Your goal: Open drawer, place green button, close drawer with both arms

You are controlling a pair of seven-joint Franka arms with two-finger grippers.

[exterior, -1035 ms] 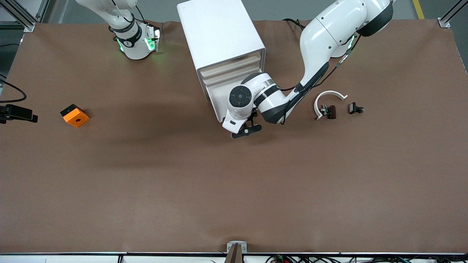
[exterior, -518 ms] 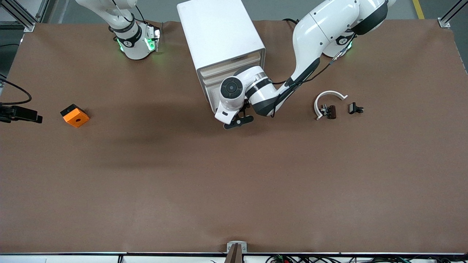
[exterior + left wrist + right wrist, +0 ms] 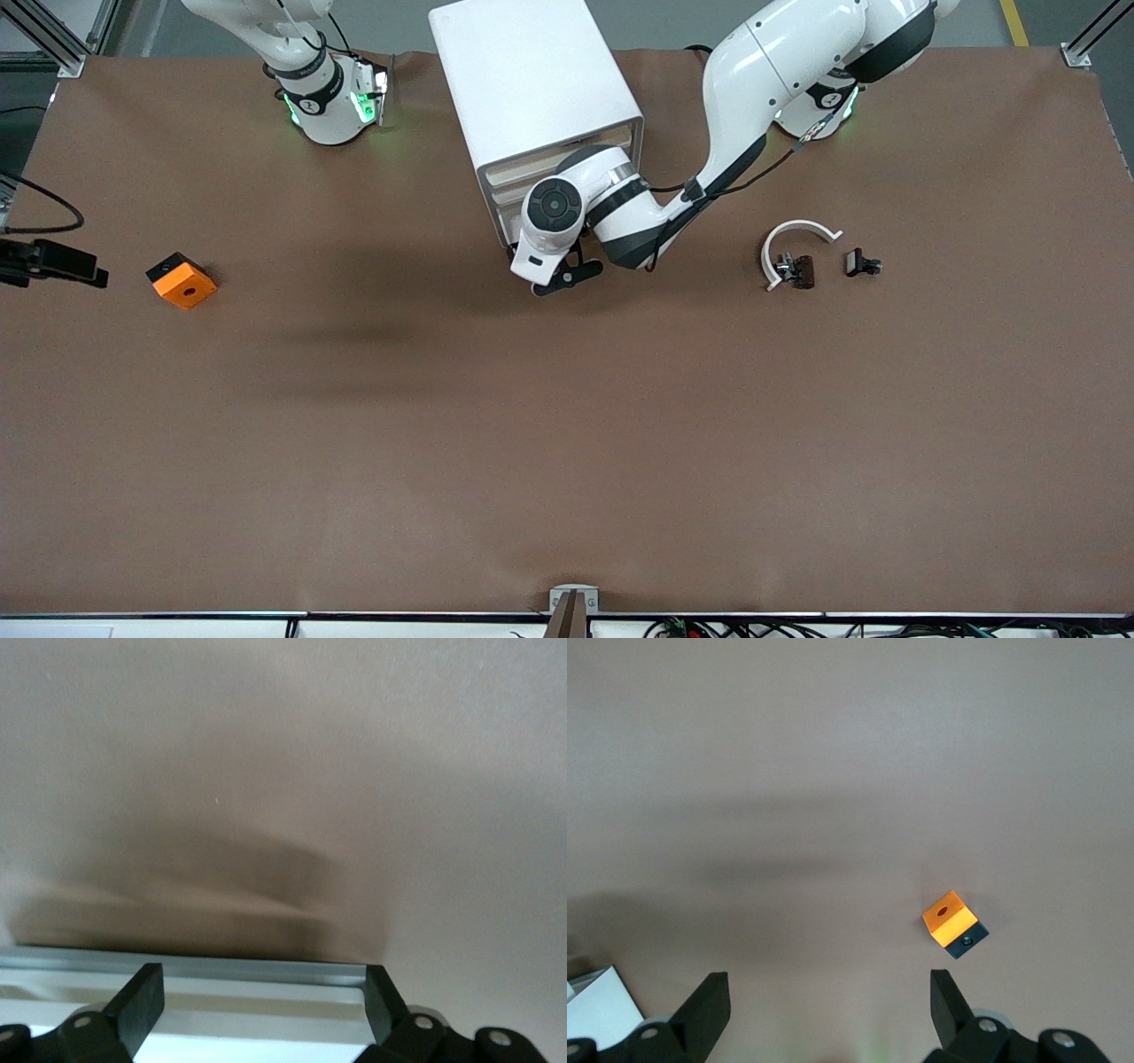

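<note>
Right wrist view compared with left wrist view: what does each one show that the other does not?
Only the right wrist view shows the orange cube with its dark hole, lying on the table, and a white corner at the picture's edge. Only the left wrist view shows a pale metal rail between the open left gripper. Both share the brown table and open black fingers.

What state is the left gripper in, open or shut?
Open: the left gripper, at the cabinet's front, shows jaws spread wide with the cabinet's pale edge between them in its wrist view.
</note>
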